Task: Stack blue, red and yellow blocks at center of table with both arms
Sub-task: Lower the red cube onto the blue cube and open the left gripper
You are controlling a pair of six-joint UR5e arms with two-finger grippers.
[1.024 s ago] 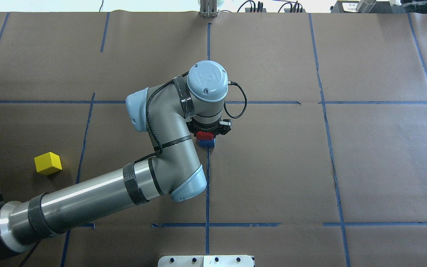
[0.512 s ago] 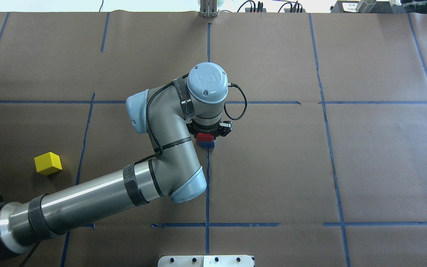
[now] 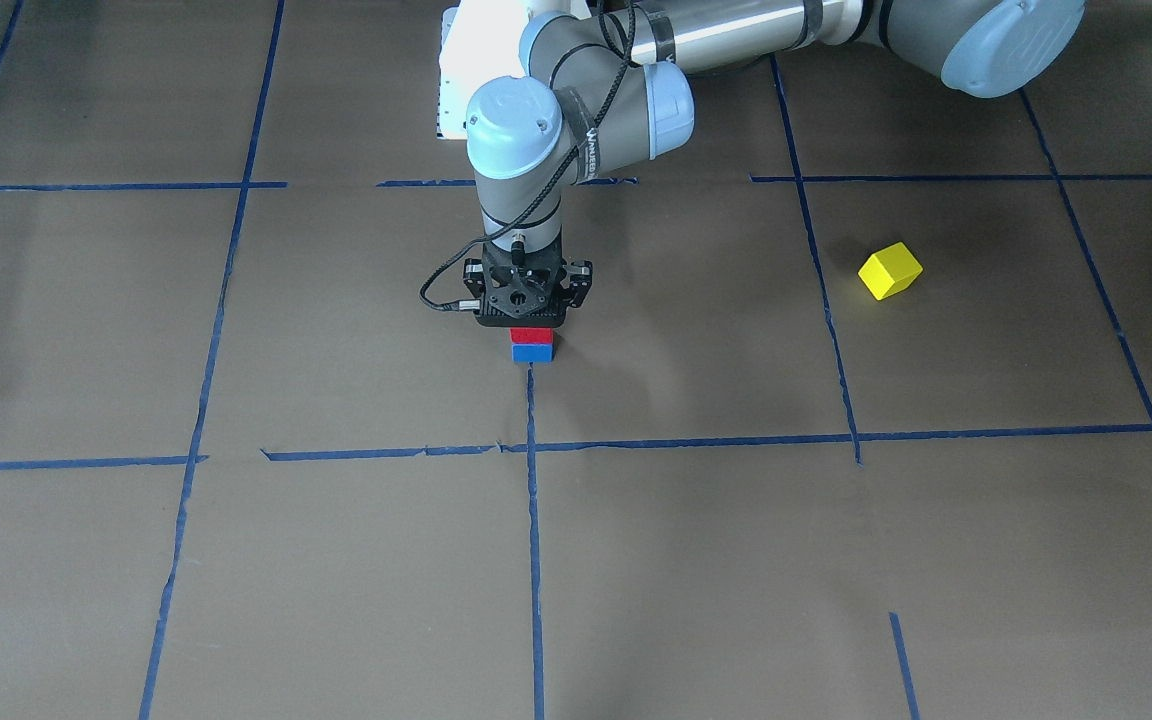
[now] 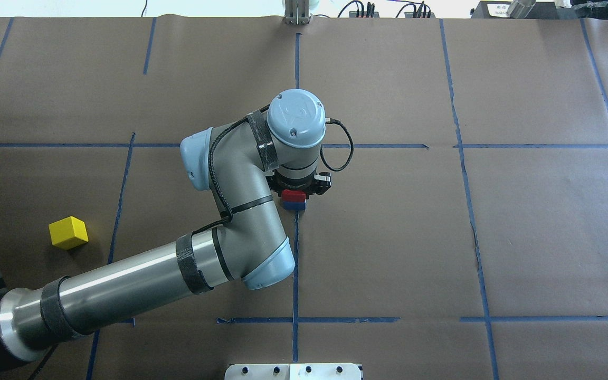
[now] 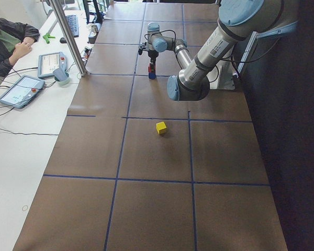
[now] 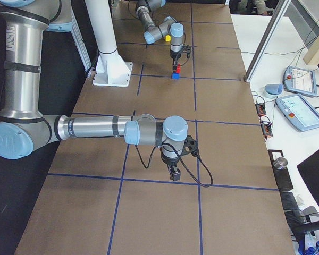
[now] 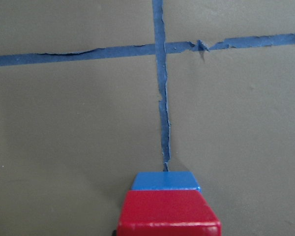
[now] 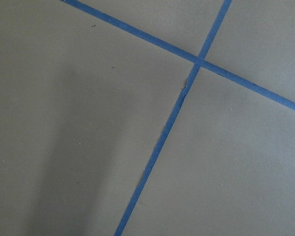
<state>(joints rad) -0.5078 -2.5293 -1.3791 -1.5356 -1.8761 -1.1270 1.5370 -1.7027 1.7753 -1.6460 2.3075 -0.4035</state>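
Note:
The red block (image 3: 533,336) sits on the blue block (image 3: 532,353) at the table's centre, on a blue tape line. My left gripper (image 3: 531,329) points straight down and is opening around the red block; its fingers are hidden under the wrist in the overhead view (image 4: 294,194). The left wrist view shows the red block (image 7: 168,212) over the blue block (image 7: 166,181). The yellow block (image 4: 68,233) lies alone far to the robot's left. My right gripper (image 6: 174,173) hangs well above bare table and shows only in the exterior right view, so I cannot tell its state.
Brown paper with a blue tape grid (image 4: 295,264) covers the table. The white robot base plate (image 4: 293,371) is at the near edge. A side table with tablets (image 5: 21,89) and a seated operator (image 5: 8,39) lies beyond the far edge.
The left wrist has moved slightly toward the near edge and to the right. The red block now sits farther over the blue block, which shows less. The yellow block has not moved.

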